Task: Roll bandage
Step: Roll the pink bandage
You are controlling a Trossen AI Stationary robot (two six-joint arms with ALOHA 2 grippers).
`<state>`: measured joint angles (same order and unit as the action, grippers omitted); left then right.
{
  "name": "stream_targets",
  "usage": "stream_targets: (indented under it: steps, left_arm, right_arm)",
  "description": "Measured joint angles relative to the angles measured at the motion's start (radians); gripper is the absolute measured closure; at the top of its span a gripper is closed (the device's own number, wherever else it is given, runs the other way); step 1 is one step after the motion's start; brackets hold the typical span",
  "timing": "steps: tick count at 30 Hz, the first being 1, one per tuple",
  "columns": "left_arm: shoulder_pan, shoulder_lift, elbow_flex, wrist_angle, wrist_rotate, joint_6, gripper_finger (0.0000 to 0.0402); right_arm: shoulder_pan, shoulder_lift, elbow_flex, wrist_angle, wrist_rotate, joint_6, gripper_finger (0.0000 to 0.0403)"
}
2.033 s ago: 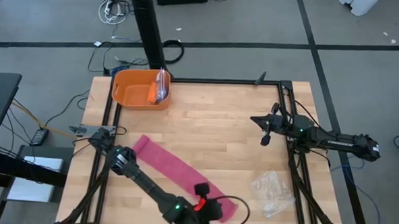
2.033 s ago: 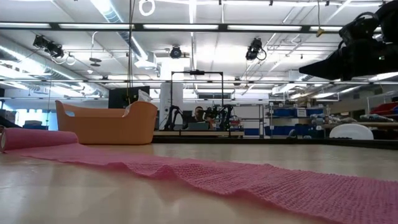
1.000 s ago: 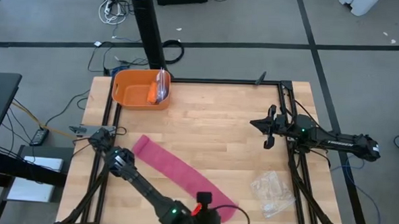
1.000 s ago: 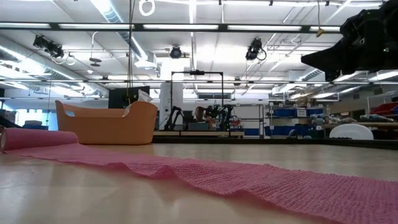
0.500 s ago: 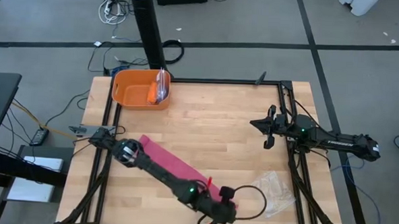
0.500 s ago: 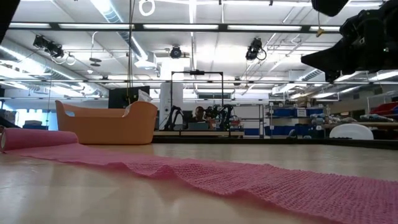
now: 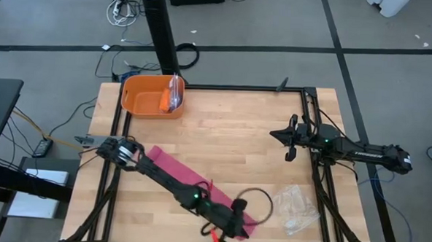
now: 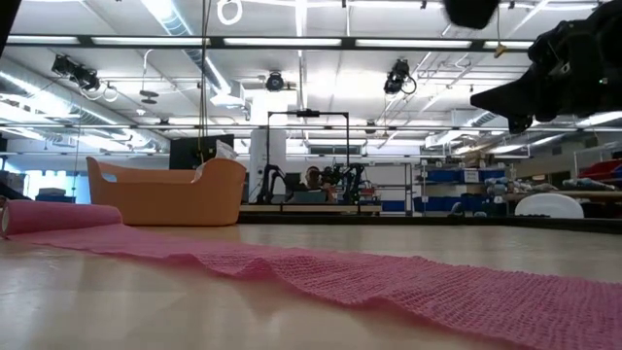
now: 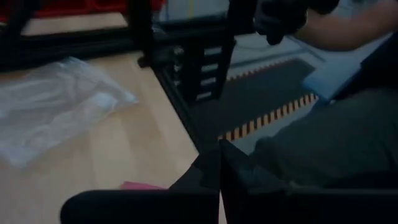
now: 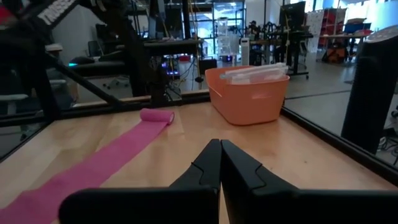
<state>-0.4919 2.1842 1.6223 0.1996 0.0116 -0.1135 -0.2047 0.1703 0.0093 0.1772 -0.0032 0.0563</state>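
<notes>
The magenta-pink bandage (image 7: 188, 179) lies flat as a long slanted band on the wooden table. Its far left end is wound into a small roll (image 10: 157, 115), which also shows in the low view (image 8: 39, 216). My left gripper (image 7: 242, 223) is shut and hangs in the air over the bandage's near right end, whose pink edge (image 9: 143, 185) shows beside my dark fingers (image 9: 236, 180). My right gripper (image 7: 277, 131) waits shut above the table's right side, pointing toward the bandage (image 10: 93, 165).
An orange tub (image 7: 140, 96) with items in it stands at the far left corner. A clear crinkled plastic bag (image 7: 294, 206) lies near the right front corner, also seen from the left wrist (image 9: 56, 106). Black frame rails (image 7: 310, 176) run along the table's sides.
My left arm has shifted only slightly, over the bandage's near right end, and its wrist has turned so that the gripper now points more nearly level. It has stayed shut. The bandage has not moved.
</notes>
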Motion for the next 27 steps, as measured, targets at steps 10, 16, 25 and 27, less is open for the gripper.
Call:
stream_targets:
  steps: [10, 16, 25, 27]
  left_arm:
    - [-0.054, -0.366, -0.529, 0.185, -0.347, -0.185, 0.0399]
    - [-0.155, -0.510, -0.718, 0.182, -0.657, -0.456, 0.0399]
    - [-0.314, -0.562, -0.755, -0.065, -0.953, -0.848, 0.0399]
    - [-0.345, -0.562, -0.755, -0.142, -0.991, -0.939, 0.0399]
  right_arm:
    - [0.000, 0.019, 0.000, 0.000, -0.012, 0.022, 0.0396]
    - [0.001, 0.034, 0.000, 0.001, -0.040, 0.057, 0.0401]
    - [0.001, 0.071, 0.000, 0.006, -0.053, 0.098, 0.0397]
    - [0.001, 0.079, 0.000, 0.006, -0.053, 0.102, 0.0397]
